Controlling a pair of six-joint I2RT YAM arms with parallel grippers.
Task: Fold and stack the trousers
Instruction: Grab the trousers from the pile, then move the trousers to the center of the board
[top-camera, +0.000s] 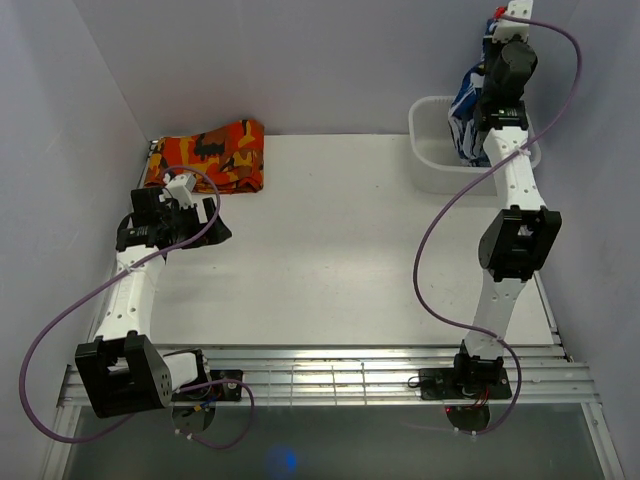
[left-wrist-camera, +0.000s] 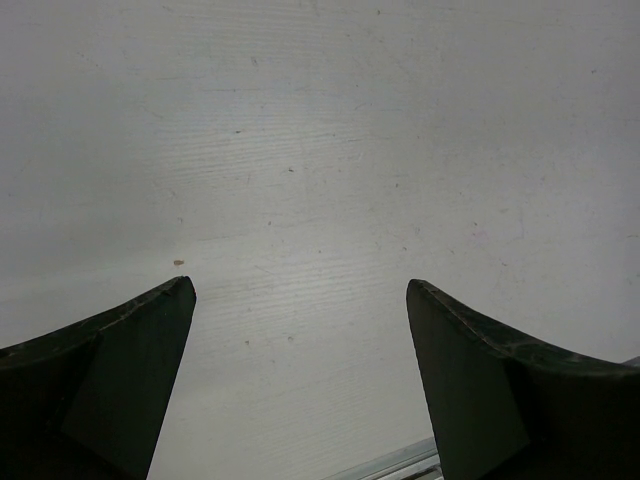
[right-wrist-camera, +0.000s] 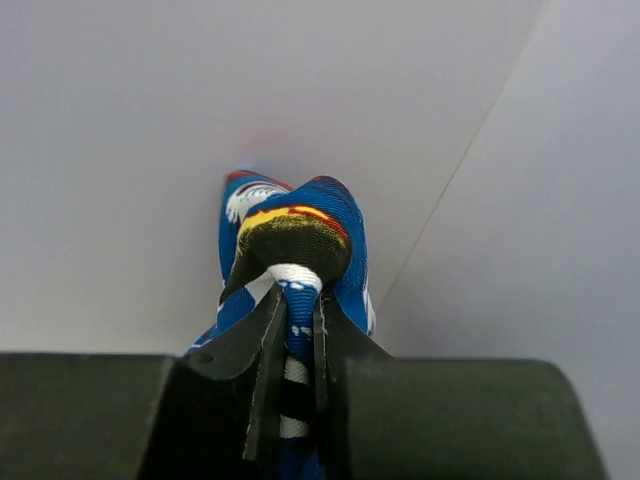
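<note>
The blue-and-white trousers (top-camera: 467, 108) hang from my right gripper (top-camera: 497, 22), raised high at the back right, with their lower part still in the white bin (top-camera: 430, 165). In the right wrist view the right gripper (right-wrist-camera: 297, 300) is shut on a bunched fold of the trousers (right-wrist-camera: 290, 235), which shows blue, white, black, yellow and red. My left gripper (top-camera: 215, 228) is low over the table at the left. In the left wrist view the left gripper (left-wrist-camera: 300, 290) is open and empty, with only bare table between its fingers (left-wrist-camera: 130, 340).
A folded orange-red-and-black patterned cloth (top-camera: 208, 155) lies at the back left of the table, just beyond the left arm. White walls enclose the back and both sides. A metal rail (top-camera: 330, 375) runs along the near edge.
</note>
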